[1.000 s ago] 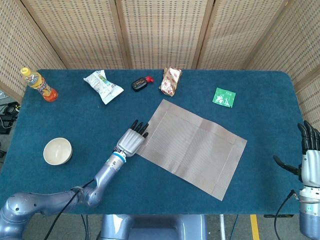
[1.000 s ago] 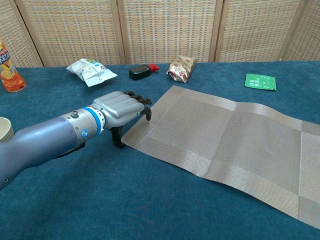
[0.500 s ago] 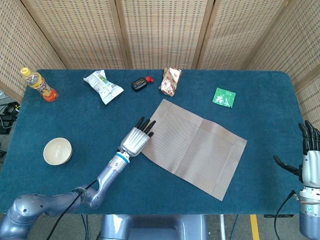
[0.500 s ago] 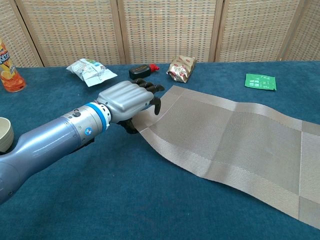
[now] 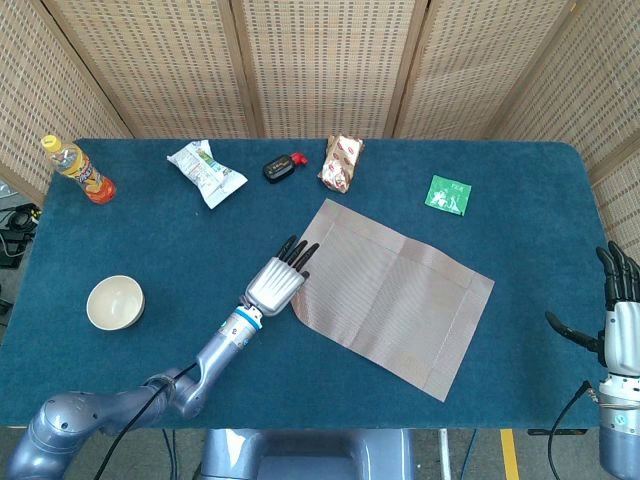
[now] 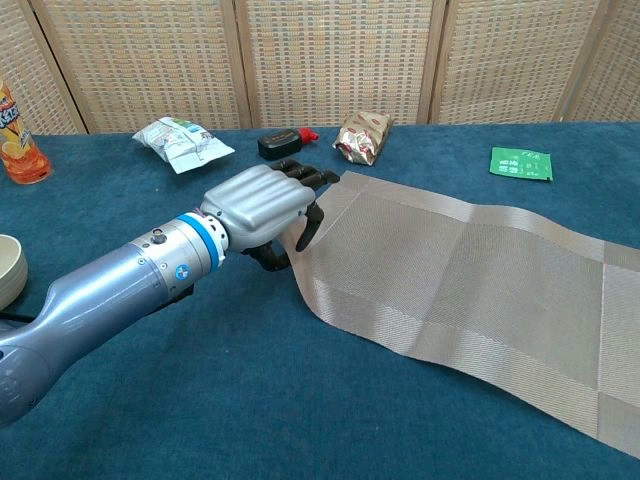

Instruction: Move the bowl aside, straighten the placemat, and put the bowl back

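The grey woven placemat (image 5: 395,295) (image 6: 470,270) lies skewed across the middle of the blue table, its long side running down to the right. My left hand (image 5: 278,283) (image 6: 258,205) is at the mat's left corner, fingers over the edge and thumb beneath, pinching it; the mat ripples and lifts slightly there. The cream bowl (image 5: 115,302) (image 6: 8,270) stands off the mat at the table's left. My right hand (image 5: 620,320) hovers beyond the table's right front corner, fingers spread and holding nothing; only the head view shows it.
Along the far side lie an orange drink bottle (image 5: 78,170) (image 6: 18,125), a white snack bag (image 5: 205,170) (image 6: 180,140), a small black bottle with a red cap, a brown packet (image 5: 341,162) (image 6: 362,135) and a green sachet (image 5: 447,194) (image 6: 521,162). Wicker screens stand behind.
My left hand has moved right, taking the mat's left corner with it; that corner has shifted right and buckled. The bowl and right hand have stayed put.
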### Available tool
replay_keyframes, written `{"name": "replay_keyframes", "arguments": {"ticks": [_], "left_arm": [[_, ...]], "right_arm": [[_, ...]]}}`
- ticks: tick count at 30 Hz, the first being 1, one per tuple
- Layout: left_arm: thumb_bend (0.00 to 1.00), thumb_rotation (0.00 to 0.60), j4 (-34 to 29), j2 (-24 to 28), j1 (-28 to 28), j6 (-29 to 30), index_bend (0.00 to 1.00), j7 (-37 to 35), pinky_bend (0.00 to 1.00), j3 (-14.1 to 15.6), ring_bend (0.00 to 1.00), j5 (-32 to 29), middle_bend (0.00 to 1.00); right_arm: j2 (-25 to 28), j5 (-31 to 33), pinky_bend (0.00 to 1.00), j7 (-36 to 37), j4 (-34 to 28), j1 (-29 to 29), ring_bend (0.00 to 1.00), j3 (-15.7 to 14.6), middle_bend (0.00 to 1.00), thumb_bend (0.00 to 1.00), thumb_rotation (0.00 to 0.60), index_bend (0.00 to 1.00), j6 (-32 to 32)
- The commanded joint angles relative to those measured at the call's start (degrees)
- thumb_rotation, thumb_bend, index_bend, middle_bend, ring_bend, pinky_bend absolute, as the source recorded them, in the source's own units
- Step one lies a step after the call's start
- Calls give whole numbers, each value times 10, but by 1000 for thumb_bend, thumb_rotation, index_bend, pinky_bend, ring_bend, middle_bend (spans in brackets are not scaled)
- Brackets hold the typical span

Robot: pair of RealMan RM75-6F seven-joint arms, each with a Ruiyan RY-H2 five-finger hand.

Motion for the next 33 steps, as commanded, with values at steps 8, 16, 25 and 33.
{"name": "replay_keyframes", "arguments": {"ticks": [8, 16, 25, 33], "left_arm": [[443, 600, -17, 14, 16, 13, 617, 0, 0, 4, 0, 10, 0], [562, 600, -59, 46, 43, 29, 609, 13, 0, 17, 0, 14, 0], [566, 600, -173, 129, 98, 75, 631, 62, 0, 56, 0, 34, 0], [566, 600, -319, 213, 132, 76, 638, 138, 0, 93, 0, 26, 0]], "right_arm": [[2, -8, 0, 3, -6, -1, 0, -3, 0, 164, 600, 34, 4], [3, -17, 0, -2, -11, -2, 0, -8, 0, 163, 600, 34, 8], [6, -35, 0, -17, -28, -8, 0, -15, 0, 164, 600, 33, 27], [10, -47, 0, -27, -40, -12, 0, -18, 0, 164, 600, 34, 41]]}}
